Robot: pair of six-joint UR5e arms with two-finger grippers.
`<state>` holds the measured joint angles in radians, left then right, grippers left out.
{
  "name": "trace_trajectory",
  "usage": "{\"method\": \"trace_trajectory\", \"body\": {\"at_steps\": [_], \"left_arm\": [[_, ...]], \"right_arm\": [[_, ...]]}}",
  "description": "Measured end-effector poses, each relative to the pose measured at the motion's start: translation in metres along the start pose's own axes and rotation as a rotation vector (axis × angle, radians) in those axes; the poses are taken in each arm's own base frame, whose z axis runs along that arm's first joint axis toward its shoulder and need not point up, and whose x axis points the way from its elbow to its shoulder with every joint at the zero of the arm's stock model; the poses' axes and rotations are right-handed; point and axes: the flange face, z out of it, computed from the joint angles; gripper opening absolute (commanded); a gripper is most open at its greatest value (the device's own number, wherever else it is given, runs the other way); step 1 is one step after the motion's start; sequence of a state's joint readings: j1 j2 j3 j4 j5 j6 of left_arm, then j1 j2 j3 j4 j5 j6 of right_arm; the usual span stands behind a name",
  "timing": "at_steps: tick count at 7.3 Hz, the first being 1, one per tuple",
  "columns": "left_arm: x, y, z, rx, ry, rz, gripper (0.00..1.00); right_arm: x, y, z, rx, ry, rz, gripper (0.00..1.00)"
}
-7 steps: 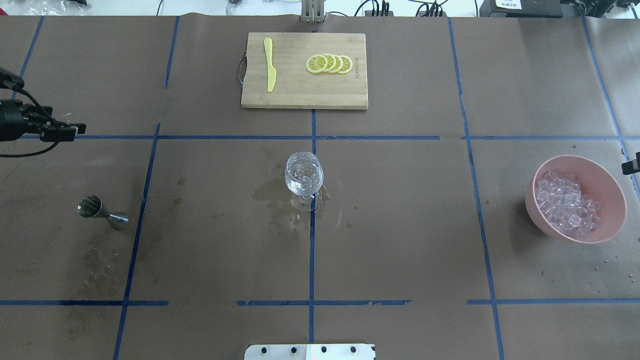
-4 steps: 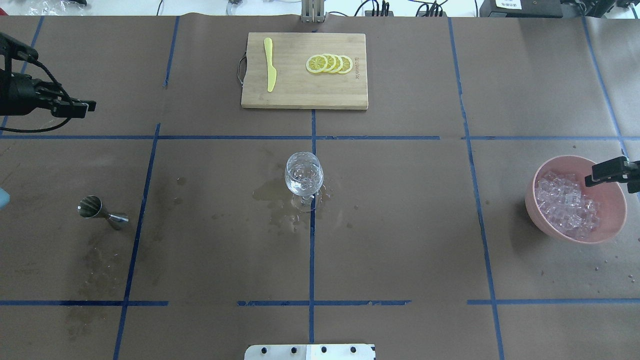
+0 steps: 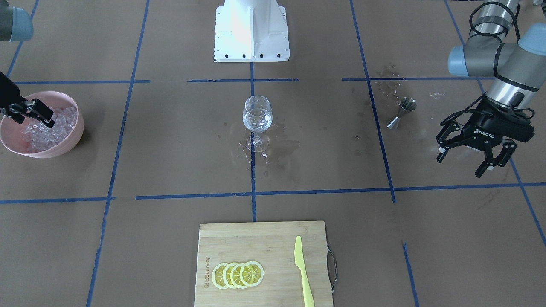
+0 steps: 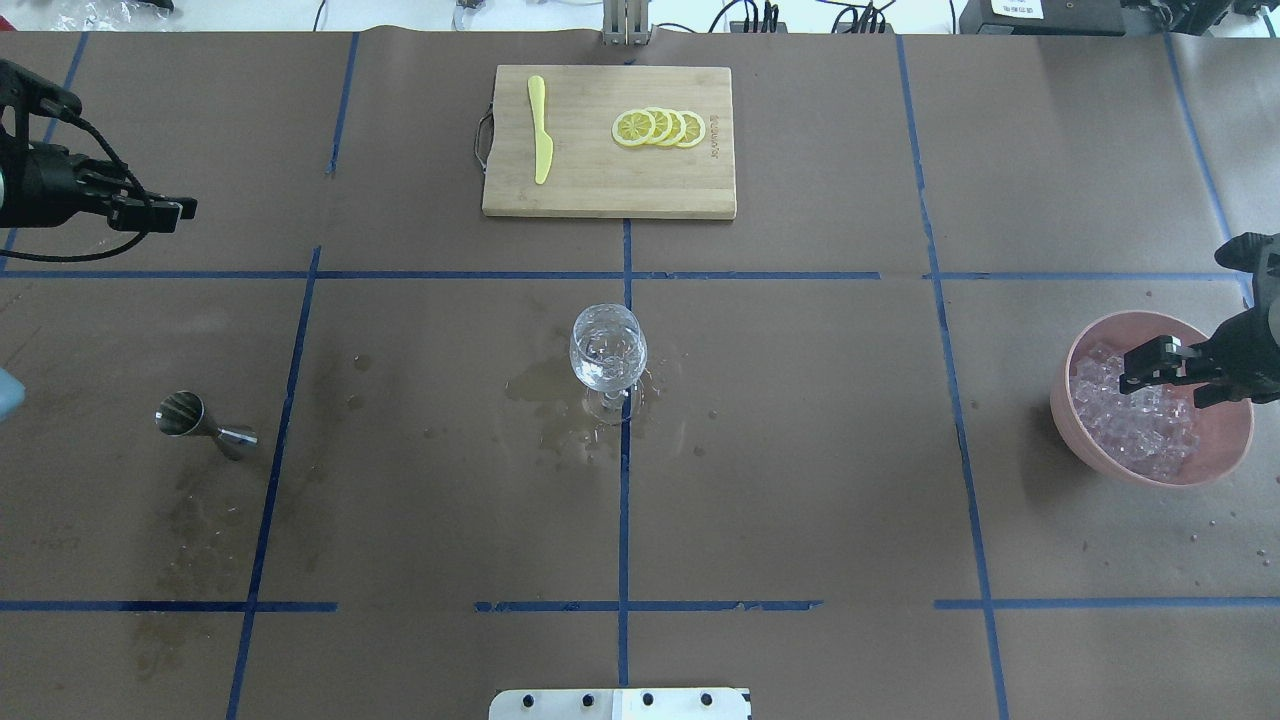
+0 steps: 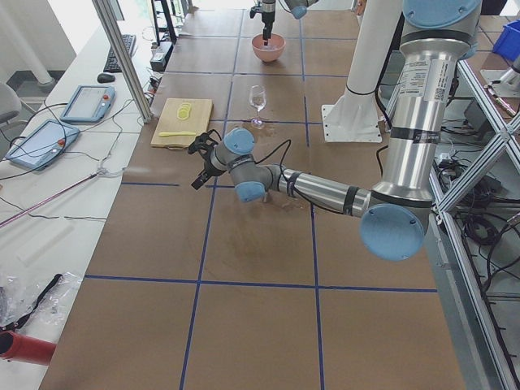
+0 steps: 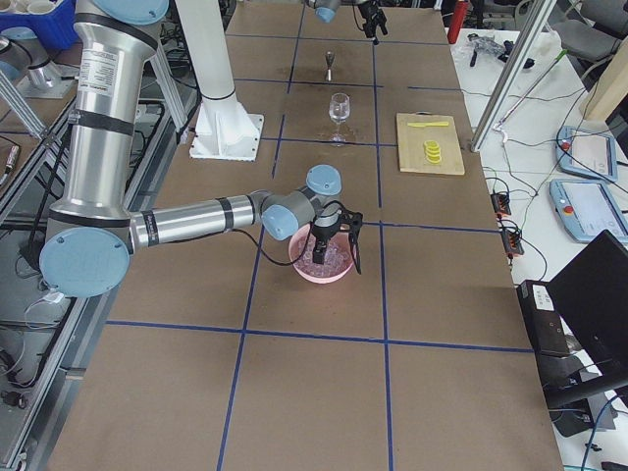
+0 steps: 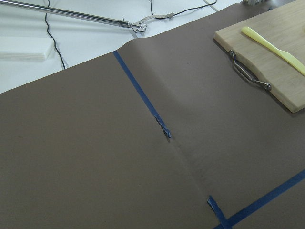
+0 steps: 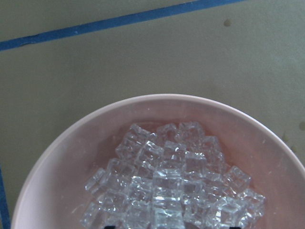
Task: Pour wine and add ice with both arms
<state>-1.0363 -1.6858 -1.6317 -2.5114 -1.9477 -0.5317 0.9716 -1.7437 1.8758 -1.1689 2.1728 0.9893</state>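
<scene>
While right gripper (image 4: pixel 1165 385) is held over pink bowl (image 8: pixel 57 157), fingers apart and empty, ice (image 8: pixel 167 191) is seen heaped directly beneath, inside bowl. Glass (image 4: pixel 608 350) is set well apart, at table centre. Left gripper (image 3: pixel 460 167), spread wide, nothing held, is parked at far side.

Light was bright, even and diffuse from above in every view, and the shadows were soft. The pink bowl (image 4: pixel 1225 455) threw a dim, blurred shadow on its side toward the table's middle. The wine glass (image 4: pixel 607 350) gave a faint one, with small glints on the glass. The white base (image 3: pixel 251 30) was blown out in the front-facing view. The right wrist view had a greenish-grey cast, the ice (image 8: pixel 171 191) glinting and slightly soft. The left wrist view was sharp, with the brown paper (image 7: pixel 95 157) matte and evenly lit. In the side views the metal post (image 5: pixel 122 58) leaned outward near the frame edge, a wide-angle look.
</scene>
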Motion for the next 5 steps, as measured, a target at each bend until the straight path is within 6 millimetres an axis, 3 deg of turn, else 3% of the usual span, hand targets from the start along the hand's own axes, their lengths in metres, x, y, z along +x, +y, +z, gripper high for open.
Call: {"method": "trace_trajectory", "body": {"at_steps": [1,2,5], "left_arm": [[-0.0005,0.0,0.0,0.001,-0.002,-0.001,1.0],[-0.0008,0.0002,-0.0001,0.002,-0.003,-0.001,1.0],[-0.0013,0.0003,-0.0012,0.004,-0.004,-0.004,1.0]], "right_arm": [[-0.008,-0.0018,0.0041,-0.002,-0.002,0.009,0.15],[-0.0125,-0.0035,0.0064,-0.001,-0.002,0.018,0.0],[-0.0088,-0.0038,0.0097,-0.003,0.006,0.024,0.0]]}}
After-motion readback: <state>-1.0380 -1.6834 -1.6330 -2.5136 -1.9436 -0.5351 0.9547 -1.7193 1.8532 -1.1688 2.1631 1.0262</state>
